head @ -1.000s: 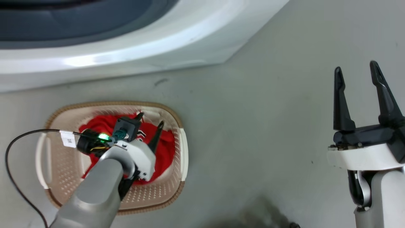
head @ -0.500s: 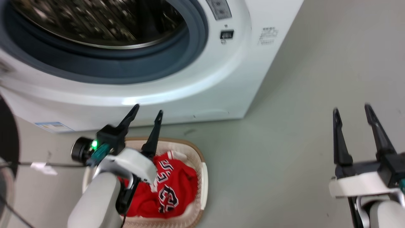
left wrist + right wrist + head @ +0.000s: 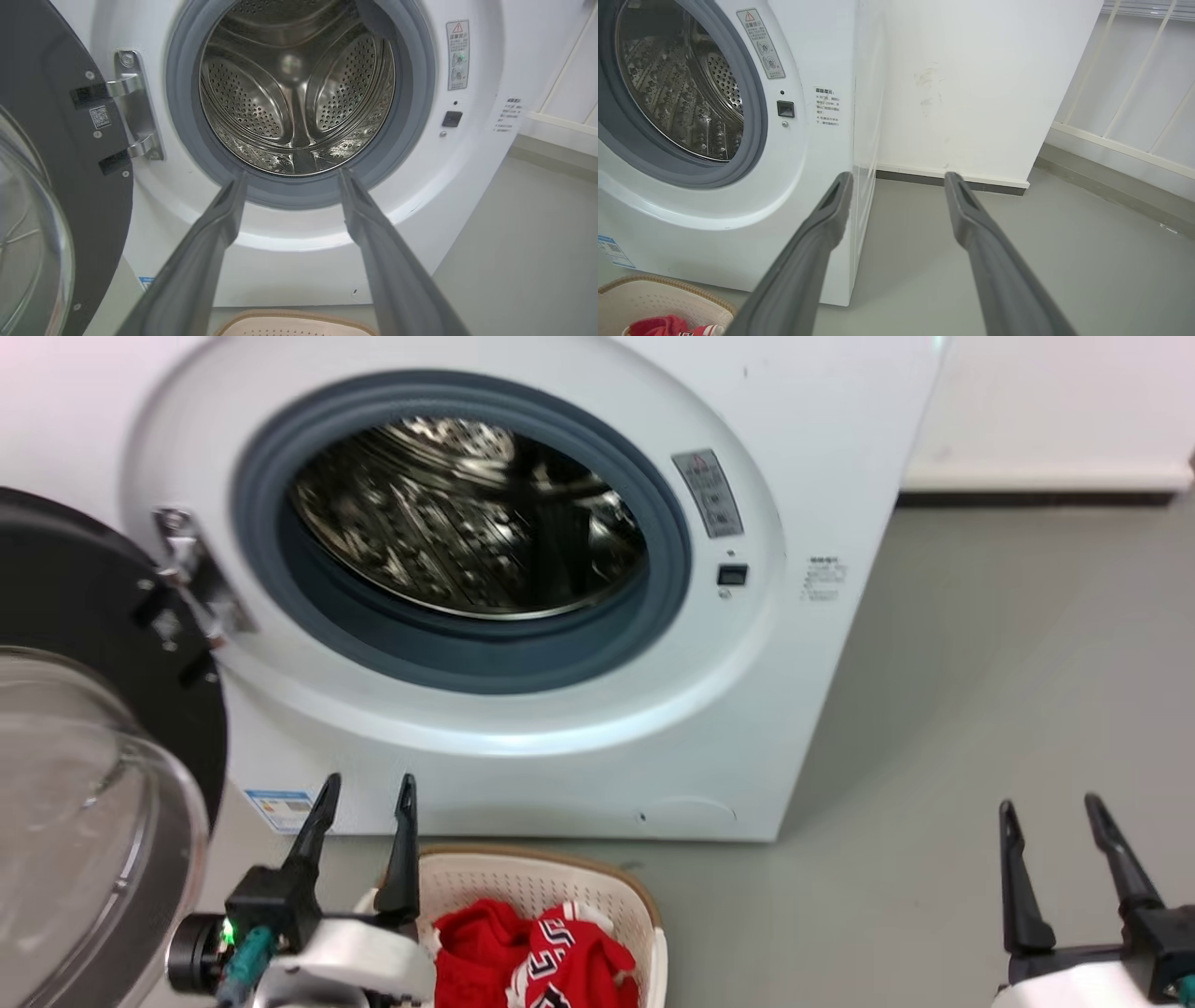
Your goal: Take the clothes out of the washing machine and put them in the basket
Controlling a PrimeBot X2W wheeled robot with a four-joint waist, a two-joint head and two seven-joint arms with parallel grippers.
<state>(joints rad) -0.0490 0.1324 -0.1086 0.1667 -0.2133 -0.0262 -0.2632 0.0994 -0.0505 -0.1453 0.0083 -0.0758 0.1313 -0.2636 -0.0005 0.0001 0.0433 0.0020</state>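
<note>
Grey floor [image 3: 980,756] fronts the washing machine [image 3: 794,709], whose drum [image 3: 299,93] looks bare. Red clothes [image 3: 532,957] lie in the basket [image 3: 560,882]. Spread and empty, the left gripper [image 3: 369,784] has that drum at twelve o'clock (nearer arm, I judge); the right gripper [image 3: 1049,805], also spread, stands off at three o'clock.

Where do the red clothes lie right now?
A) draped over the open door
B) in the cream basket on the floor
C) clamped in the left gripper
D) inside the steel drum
B: the clothes lie in the basket in front of the washing machine, whose drum shows bare steel; the left gripper is open and holds nothing.
</note>
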